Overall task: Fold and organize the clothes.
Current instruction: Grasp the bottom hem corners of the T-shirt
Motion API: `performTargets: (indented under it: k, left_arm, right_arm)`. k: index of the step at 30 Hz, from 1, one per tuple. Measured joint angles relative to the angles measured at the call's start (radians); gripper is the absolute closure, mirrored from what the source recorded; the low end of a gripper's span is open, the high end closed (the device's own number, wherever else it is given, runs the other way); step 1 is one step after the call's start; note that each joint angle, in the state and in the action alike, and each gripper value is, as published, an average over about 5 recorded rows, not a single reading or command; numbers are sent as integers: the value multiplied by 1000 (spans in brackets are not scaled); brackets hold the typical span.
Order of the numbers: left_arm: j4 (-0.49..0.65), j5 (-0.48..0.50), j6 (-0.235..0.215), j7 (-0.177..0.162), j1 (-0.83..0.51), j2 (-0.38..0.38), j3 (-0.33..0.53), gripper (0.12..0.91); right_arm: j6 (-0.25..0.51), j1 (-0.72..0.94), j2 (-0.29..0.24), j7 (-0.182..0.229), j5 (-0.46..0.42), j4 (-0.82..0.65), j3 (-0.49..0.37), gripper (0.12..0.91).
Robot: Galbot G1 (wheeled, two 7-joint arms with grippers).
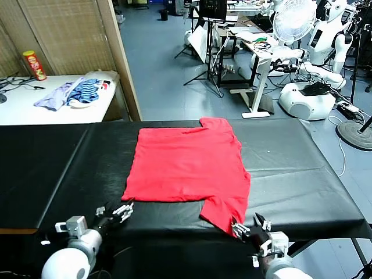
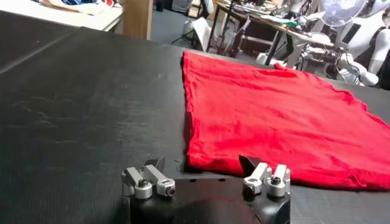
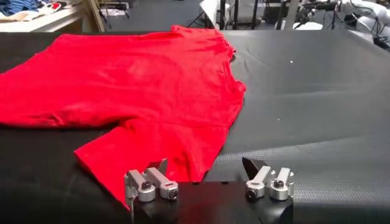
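With jaws apart at the counter's (image 1: 302, 174) near edge, left gripper (image 1: 119, 212) takes the red T-shirt's (image 1: 186, 168) hem corner, right gripper (image 1: 251, 228) the sleeve — pinch only the top layer — lift evenly

head view looks down from above; both low wrist views share the red t-shirt (image 1: 189, 171).

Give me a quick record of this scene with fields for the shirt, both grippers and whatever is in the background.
shirt: red T-shirt lying flat on the black table, one sleeve toward the near edge
left gripper: open, at the shirt's near left corner
right gripper: open, at the near sleeve
background: pile of clothes on the white side table
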Motion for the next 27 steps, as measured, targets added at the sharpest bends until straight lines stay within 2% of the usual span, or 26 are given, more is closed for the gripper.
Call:
performTargets:
  k: [3,5,7,10,14,16,19,21,27]
  left_arm:
    - [6,-6,-3,-5,-5,0,0,232]
    - [13,-14,-8,-8,-9,1,0,234]
    - [20,-21,-13,-7,-11,2,2,262]
    - [28,-25,-19,2,-13,2,8,385]
    - [36,-22,-27,23,-16,-1,18,604]
    - [40,-21,-32,32,-18,-4,24,721]
    - [43,-20,-36,37,-20,-9,29,862]
    - [40,-18,-39,33,-16,-10,29,901]
    - [-13,-12,-43,-9,26,-14,16,905]
  right_arm:
    - [2,1,2,1,-3,-5,-3,273]
    - [2,1,5,2,-4,-8,-6,359]
    - [1,1,8,2,-6,-12,-10,482]
    - [-2,0,16,6,-9,-17,-14,648]
    - [-6,-5,26,16,-8,-20,-15,844]
    - [-9,-10,29,21,-7,-17,-14,893]
    - [-22,-23,26,28,-2,0,-6,902]
    - [-36,-35,20,34,6,19,4,902]
    - [-60,-86,-17,39,45,102,49,902]
